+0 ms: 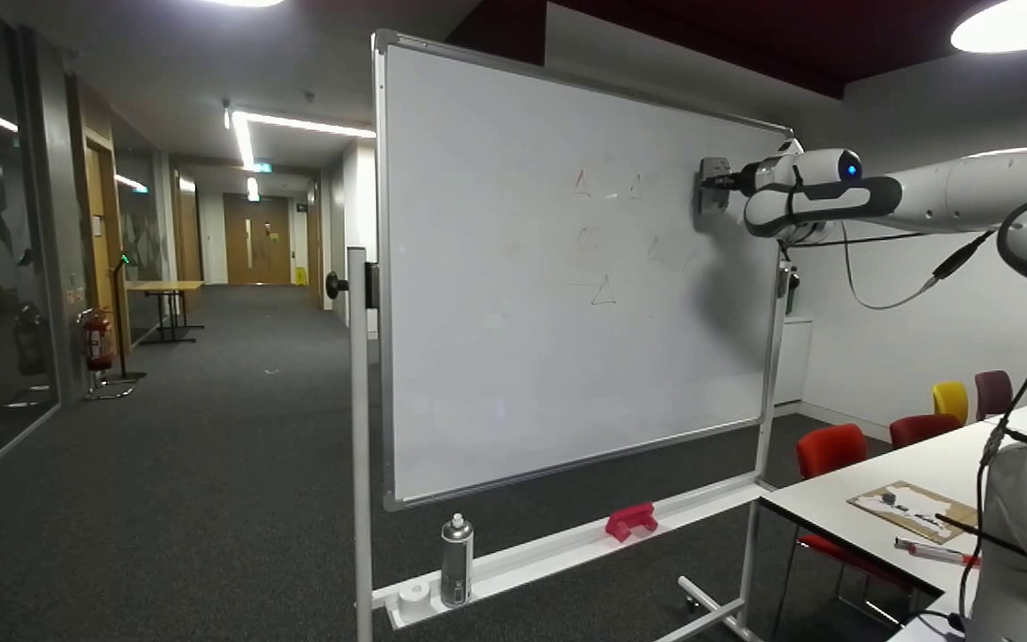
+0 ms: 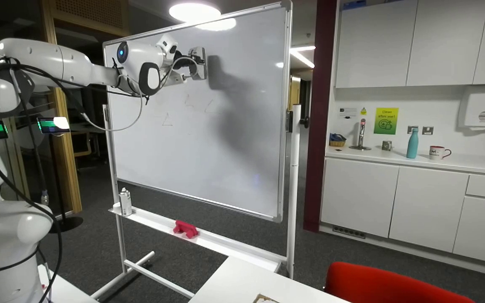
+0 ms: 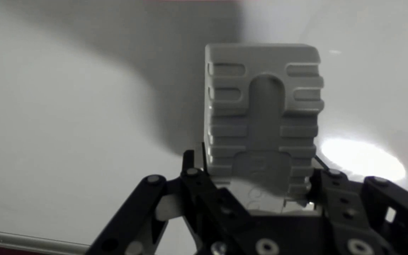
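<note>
Tray point(image 1: 549, 560) holds a spray can point(image 1: 457, 563) and red object point(image 1: 632, 522) while partly spread jaws grip a gray eraser point(image 3: 265, 117).

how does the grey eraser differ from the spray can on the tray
The grey eraser is a ribbed block; the spray can is a cylinder with a narrow top. The grey eraser is clamped in the gripper; the spray can stands upright on the tray. Both look greyish.
</note>
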Robot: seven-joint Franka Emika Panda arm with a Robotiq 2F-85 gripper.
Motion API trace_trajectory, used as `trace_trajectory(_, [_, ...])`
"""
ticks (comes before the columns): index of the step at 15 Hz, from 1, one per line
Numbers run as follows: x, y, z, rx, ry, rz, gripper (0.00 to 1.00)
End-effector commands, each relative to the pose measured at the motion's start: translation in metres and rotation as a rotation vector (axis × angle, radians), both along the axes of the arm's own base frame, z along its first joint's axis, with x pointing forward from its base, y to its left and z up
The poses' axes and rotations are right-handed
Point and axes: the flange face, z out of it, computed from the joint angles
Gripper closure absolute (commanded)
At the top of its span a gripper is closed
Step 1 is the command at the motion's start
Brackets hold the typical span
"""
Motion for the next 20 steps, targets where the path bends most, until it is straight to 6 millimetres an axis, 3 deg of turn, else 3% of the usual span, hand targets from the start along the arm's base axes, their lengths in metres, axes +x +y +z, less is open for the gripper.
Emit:
trace_trajectory(1, [0.003, 0.004, 0.005, -0.029, -0.082, 0.001, 0.65])
trace_trajectory(7, [0.020, 0.007, 0.004, -0.016, -0.061, 0.006, 0.65])
trace_trajectory(15, [0.035, -0.003, 0.027, 0.040, -0.055, -0.049, 0.65])
trace_trajectory(16, [0.029, -0.008, 0.009, 0.012, -0.041, -0.034, 0.40])
trace_trajectory(20, [0.034, -0.003, 0.017, 0.031, -0.040, -0.038, 0.40])
